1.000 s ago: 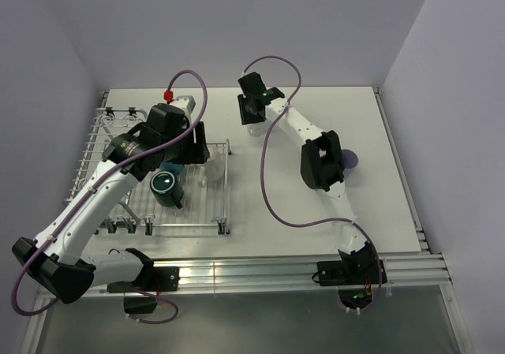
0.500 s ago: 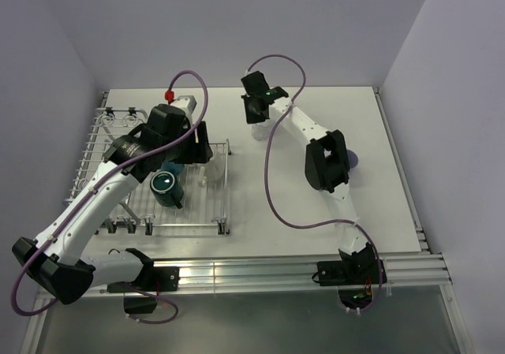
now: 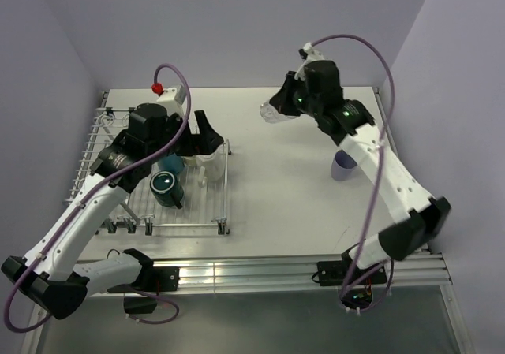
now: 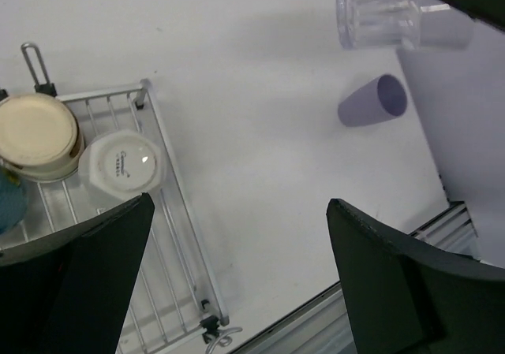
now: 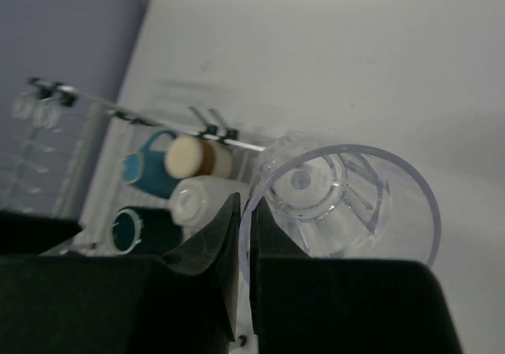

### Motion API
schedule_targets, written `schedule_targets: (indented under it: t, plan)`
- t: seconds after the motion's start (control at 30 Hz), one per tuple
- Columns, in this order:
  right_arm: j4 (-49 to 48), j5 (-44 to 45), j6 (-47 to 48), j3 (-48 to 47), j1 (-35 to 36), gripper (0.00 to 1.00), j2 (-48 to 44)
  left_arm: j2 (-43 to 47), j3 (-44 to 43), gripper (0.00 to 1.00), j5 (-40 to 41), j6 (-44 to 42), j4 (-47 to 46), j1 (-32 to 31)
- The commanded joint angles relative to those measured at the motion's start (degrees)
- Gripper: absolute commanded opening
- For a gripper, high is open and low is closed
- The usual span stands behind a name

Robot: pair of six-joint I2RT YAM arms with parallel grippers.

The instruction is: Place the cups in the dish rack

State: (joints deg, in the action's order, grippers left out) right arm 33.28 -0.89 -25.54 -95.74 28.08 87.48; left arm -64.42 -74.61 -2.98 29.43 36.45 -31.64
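Pinching the rim of the clear glass tumbler (image 5: 347, 212), the right gripper (image 5: 245, 251) is clamped on it and holds it in the air above the far part of the white table (image 3: 276, 192), right of the dish rack (image 3: 227, 188). The tumbler is see-through, with a ribbed lower wall. The left gripper (image 4: 239, 204) hangs over the rack's right edge, jaws spread wide and empty. The white mug (image 4: 122, 163) sits upside down in the rack. The lavender cup (image 4: 372, 102) stands upright on the table.

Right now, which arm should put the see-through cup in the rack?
Left, after the right hands it over. The right gripper is shut on the clear glass tumbler, lifted off the table. The left gripper hangs open and empty at the dish rack's edge.
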Motion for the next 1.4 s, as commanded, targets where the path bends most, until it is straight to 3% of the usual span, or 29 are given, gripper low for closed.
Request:
schedule_targets:
  t: [0.0, 0.2, 0.43, 0.63, 0.93, 1.37]
  plan:
    - [-7.4, -10.9, -5.2, 7.6, -0.6, 0.0, -5.8, 1.7, 1.8, 0.99, -8.2, 2.3, -9.4, 2.5]
    - [-22.5, -30.4, -15.1, 21.7, -1.0, 0.0, -17.6, 2.9, 6.3, 0.99, -17.4, 4.9, -20.9, 3.4]
    - [-43.4, -42.9, -29.4, 33.8, -1.3, 0.0, -22.7, 2.6, 10.9, 0.99, -23.1, 7.0, -29.9, 3.5]
    - [-57.5, -46.5, -38.9, 38.6, -1.4, 0.0, -23.1, 2.5, 13.7, 0.99, -25.8, 6.9, -33.1, 3.5]
    - [-71.0, -48.0, -47.6, 42.0, -1.4, 0.0, -20.4, 4.4, 18.4, 0.99, -33.2, 9.6, -41.3, 3.4]
    - [-75.9, -47.2, -50.7, 42.8, -1.3, 0.0, -18.1, 7.6, 21.8, 0.96, -37.6, 12.8, -45.3, 3.1]
